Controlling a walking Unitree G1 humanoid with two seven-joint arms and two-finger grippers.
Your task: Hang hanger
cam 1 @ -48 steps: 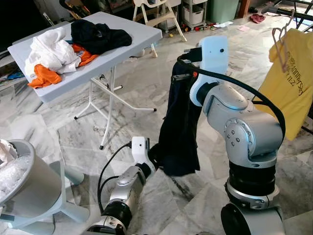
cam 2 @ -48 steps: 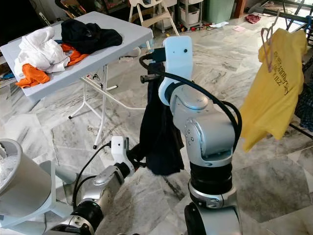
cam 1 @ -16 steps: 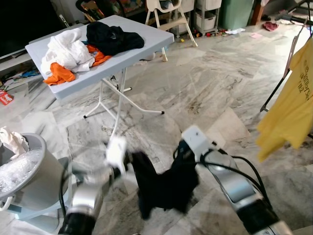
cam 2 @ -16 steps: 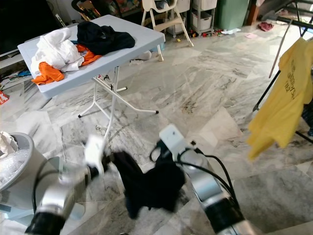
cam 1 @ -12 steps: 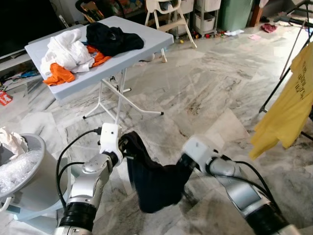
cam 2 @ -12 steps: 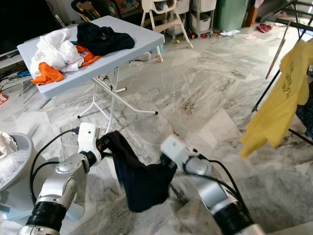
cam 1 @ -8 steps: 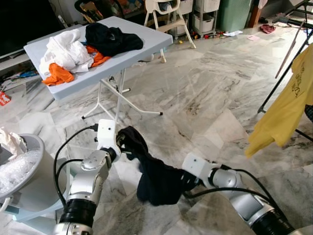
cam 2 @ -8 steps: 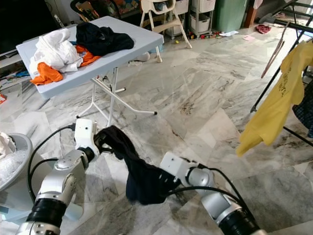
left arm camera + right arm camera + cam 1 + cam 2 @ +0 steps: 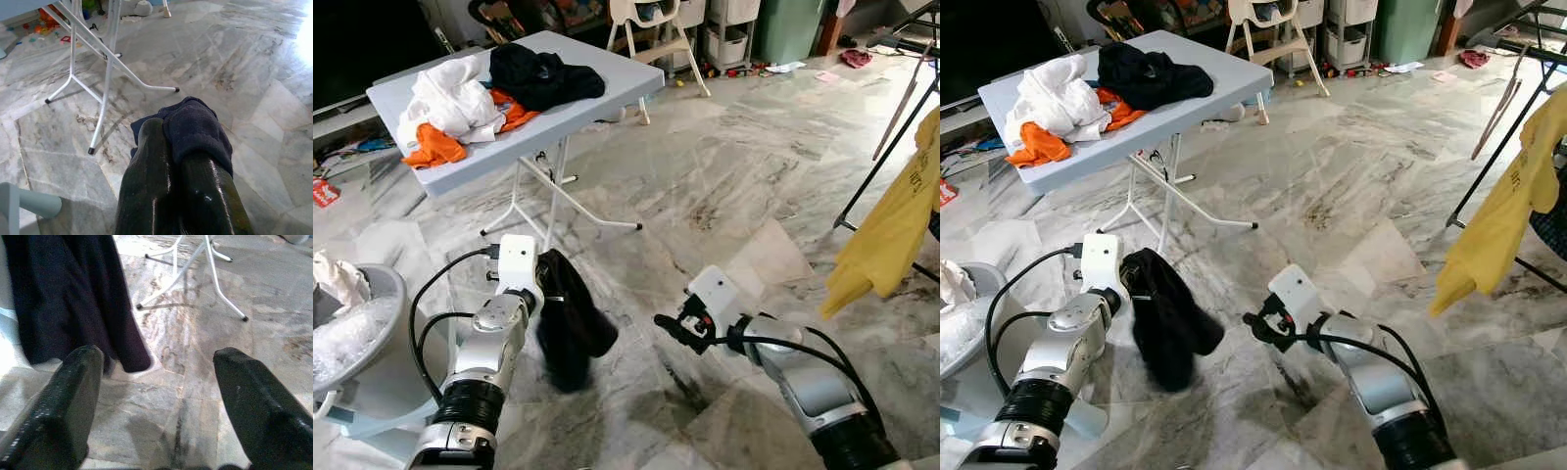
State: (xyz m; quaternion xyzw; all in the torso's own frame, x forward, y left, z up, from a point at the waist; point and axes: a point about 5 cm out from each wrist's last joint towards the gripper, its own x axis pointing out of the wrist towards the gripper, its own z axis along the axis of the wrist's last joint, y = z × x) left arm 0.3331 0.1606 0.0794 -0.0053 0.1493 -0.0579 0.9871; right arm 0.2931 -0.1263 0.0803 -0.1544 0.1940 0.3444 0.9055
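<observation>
Your left end effector (image 9: 544,290) is raised at mid-height, forearm angled up, fingers (image 9: 161,181) pinched together on the dark garment (image 9: 570,328), which hangs limp above the marble floor (image 9: 724,186). Your right end effector (image 9: 668,326) reaches forward and low, fingers spread wide, holding nothing.
</observation>
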